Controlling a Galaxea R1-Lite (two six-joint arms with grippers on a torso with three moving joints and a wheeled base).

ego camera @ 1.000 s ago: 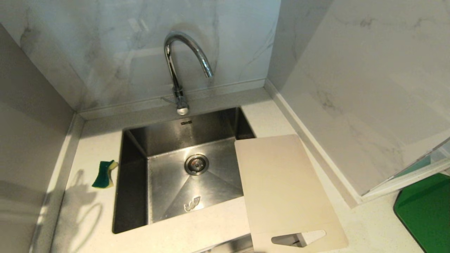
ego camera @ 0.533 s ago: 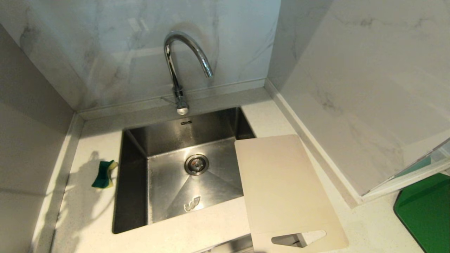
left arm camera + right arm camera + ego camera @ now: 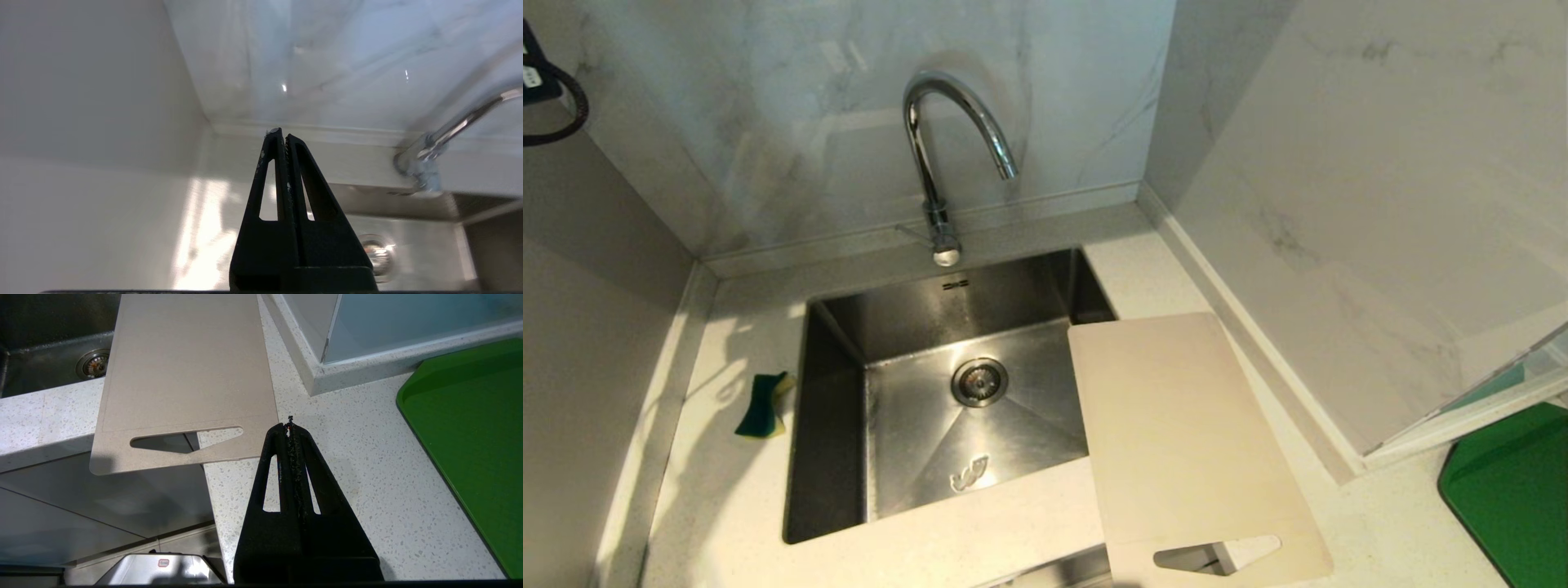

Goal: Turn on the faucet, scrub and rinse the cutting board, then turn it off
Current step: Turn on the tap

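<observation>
Chrome faucet stands dry beyond the left gripper, jaws clenched and empty to nudge its lever, while the cutting board bridges sink and counter ahead of the right gripper, clenched too.

No legible text; small dark mark on sink wall unreadable.

Ahead of our left gripper, fingers pressed together, we see open air up to the wall corner; the faucet stands off to one side with room between. Before our right gripper, bare counter runs between the board and the green board.
</observation>
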